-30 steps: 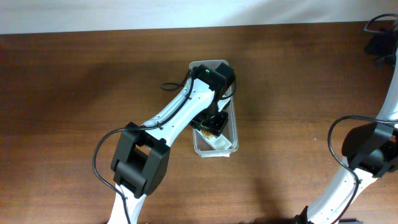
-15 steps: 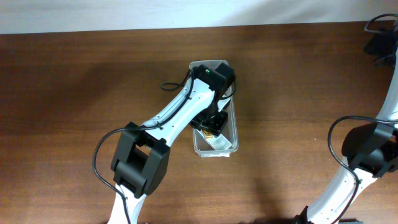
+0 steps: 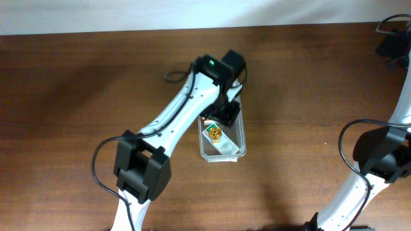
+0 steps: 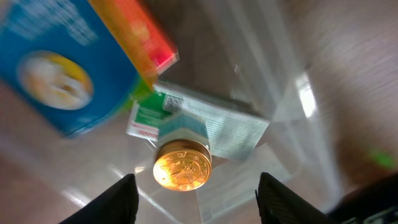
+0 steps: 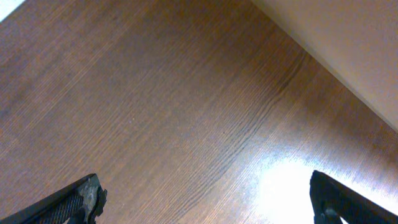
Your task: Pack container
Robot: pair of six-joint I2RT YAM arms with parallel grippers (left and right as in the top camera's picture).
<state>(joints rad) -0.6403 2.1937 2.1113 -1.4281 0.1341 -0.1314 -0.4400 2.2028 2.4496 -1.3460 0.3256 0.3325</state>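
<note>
The clear plastic container (image 3: 234,154) lies lengthwise at the table's middle. Inside it sits a small item with a gold round lid (image 3: 216,133) on a green-and-white box (image 4: 211,121), with a blue-and-orange box (image 4: 74,56) beside them. My left gripper (image 3: 226,110) hovers over the container's middle, open and empty; in the left wrist view (image 4: 196,205) the gold lid (image 4: 181,165) lies just ahead between the fingers. My right gripper (image 5: 205,205) is open and empty over bare wood at the far right.
The left arm (image 3: 173,122) stretches diagonally from the front left over the container. The right arm (image 3: 385,154) stands at the right edge. My right gripper hovers at the back right corner. A white wall borders the table's back edge.
My left gripper has let go of the gold-lidded item, which now lies in the container, and has drawn back toward the container's far end.
</note>
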